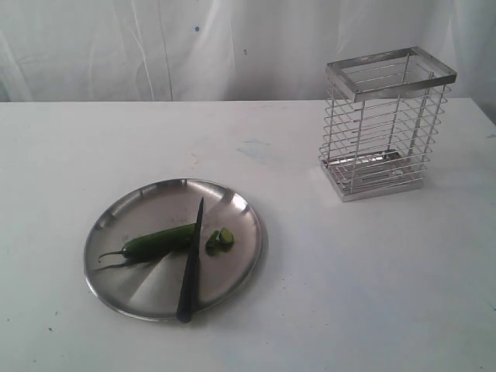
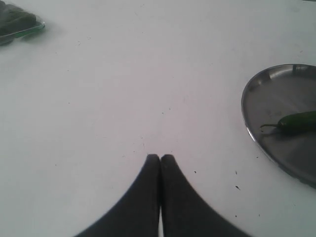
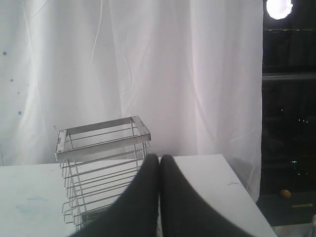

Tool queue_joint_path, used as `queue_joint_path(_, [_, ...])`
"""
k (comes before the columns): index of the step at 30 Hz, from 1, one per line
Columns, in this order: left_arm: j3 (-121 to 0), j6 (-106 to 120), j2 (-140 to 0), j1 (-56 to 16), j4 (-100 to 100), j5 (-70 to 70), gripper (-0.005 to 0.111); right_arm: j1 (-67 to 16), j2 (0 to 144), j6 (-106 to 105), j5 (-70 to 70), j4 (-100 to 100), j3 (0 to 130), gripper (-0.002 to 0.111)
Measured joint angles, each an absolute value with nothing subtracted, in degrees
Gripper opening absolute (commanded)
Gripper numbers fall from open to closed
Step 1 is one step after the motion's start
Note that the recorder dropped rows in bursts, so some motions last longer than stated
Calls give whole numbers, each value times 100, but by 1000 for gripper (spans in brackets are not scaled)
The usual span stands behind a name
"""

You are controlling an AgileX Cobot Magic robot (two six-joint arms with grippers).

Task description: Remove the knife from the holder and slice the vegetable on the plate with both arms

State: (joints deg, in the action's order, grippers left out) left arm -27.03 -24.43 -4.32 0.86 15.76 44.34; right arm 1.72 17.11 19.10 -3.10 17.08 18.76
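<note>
The steel plate lies on the white table, front left in the exterior view. On it rests the green chilli with a small cut-off piece beside its end. The dark knife lies across the plate, tip over the chilli, handle at the front rim. The wire holder stands at the back right, with nothing in it. Neither arm shows in the exterior view. My left gripper is shut and holds nothing, hovering over bare table beside the plate and the chilli. My right gripper is shut and holds nothing, near the holder.
A white curtain hangs behind the table. A dark object in clear wrapping lies at the far corner of the left wrist view. The table's edge and a dark window show in the right wrist view.
</note>
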Motion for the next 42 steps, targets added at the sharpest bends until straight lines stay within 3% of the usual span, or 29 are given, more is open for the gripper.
queue_joint_path(12, [-2703, -2443, -432, 86, 1576, 4434, 0, 291, 1387, 1911, -221, 1718, 1791, 0])
queue_joint_path(16, [-2703, -2443, -432, 86, 1576, 4434, 0, 576, 892, 1664, 671, 1508, 1304, 0])
queue_joint_path(21, [-2703, -2443, -432, 86, 1576, 4434, 0, 909, 544, -345, 2156, -648, 163, 0])
queue_joint_path(25, [-2703, -2443, -432, 86, 1576, 4434, 0, 970, 39, -1478, 750, -1936, 44, 0])
queue_joint_path(26, [-2703, -2443, -432, 86, 1587, 4434, 0, 970, 37, -955, -613, -1663, 44, 0])
queue_joint_path(28, [-2703, -2443, -432, 86, 1587, 4434, 0, 970, 37, -157, -1766, -732, -6, 0])
queue_joint_path(31, [-2703, -2443, -432, 86, 1587, 4434, 0, 970, 37, 614, -1817, 239, -16, 0])
queue_joint_path(42, [-2703, -2443, -432, 86, 1587, 4434, 0, 970, 37, 756, -1975, 118, -16, 0])
